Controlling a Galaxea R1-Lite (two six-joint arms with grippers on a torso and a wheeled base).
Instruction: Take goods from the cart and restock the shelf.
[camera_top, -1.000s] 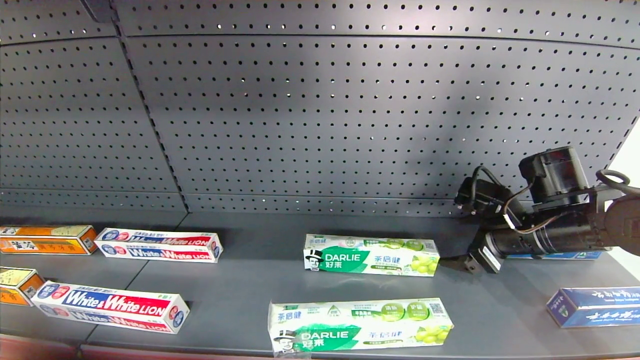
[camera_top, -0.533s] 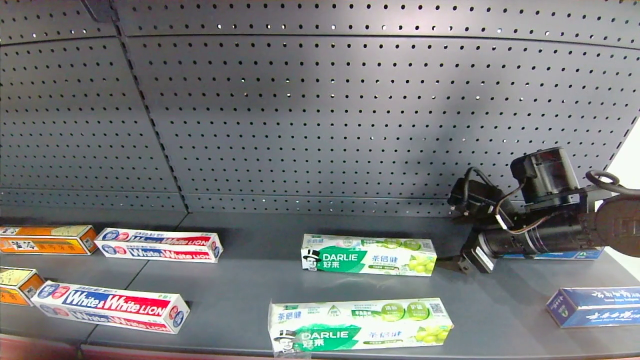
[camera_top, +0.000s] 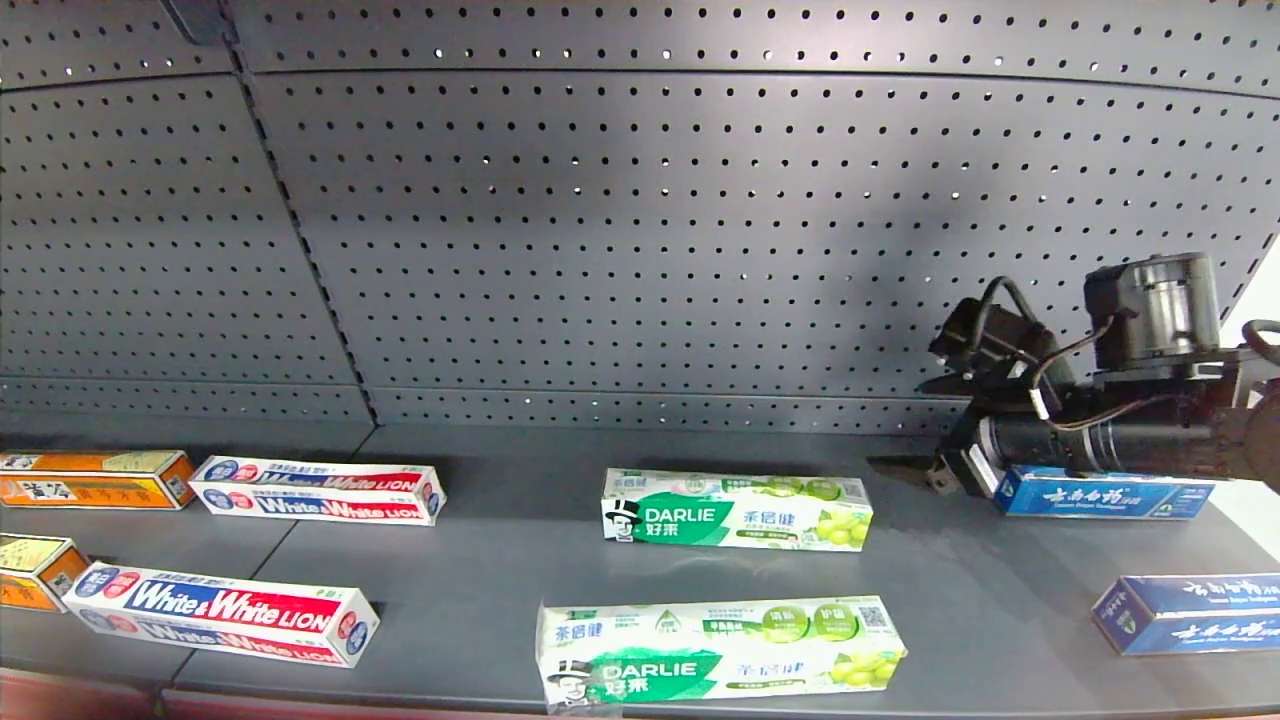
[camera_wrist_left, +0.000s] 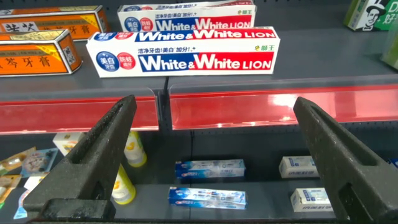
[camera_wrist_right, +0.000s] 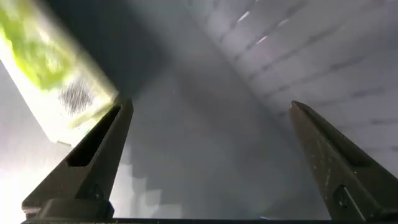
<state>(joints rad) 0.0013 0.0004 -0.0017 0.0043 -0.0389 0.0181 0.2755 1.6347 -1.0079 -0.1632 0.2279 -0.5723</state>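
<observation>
While the right gripper (camera_top: 900, 468) hung empty above the grey metal shelf (camera_top: 480, 590), its two dark fingers stood wide apart, with nothing between them in the right wrist view. It sat just beside the right end of the rear green-and-white cardboard toothpaste box (camera_top: 737, 510), and the head view showed a gap between the two. That box lay flat, long side parallel to the grey perforated back panel (camera_top: 640, 250). A second green-and-white toothpaste box (camera_top: 720, 650) lay at the front edge of the shelf. A blue toothpaste box (camera_top: 1100, 492) lay partly behind the right arm, and another blue toothpaste box (camera_top: 1190, 612) lay near the front right. To the left lay two white, red and blue toothpaste boxes (camera_top: 320, 490) and two orange boxes (camera_top: 95, 478).

The left gripper (camera_wrist_left: 214, 106) was also spread apart and empty. It was held low before the red price rail (camera_wrist_left: 249, 112), and a lower shelf of small goods (camera_wrist_left: 208, 168) showed beyond it.

Handling, as judged:
- The box was probably light. Lifting force should not be the limit.
- The cardboard was likely stiff along its length, but its thin walls could dent under a hard squeeze.
- The printed surface looked glossy, so a loose hold could slip.
- The preferred hold was across the narrow width, near mid-length, to keep the box from drooping or swinging.
- A hold at one end would give leverage and invite rotation.
</observation>
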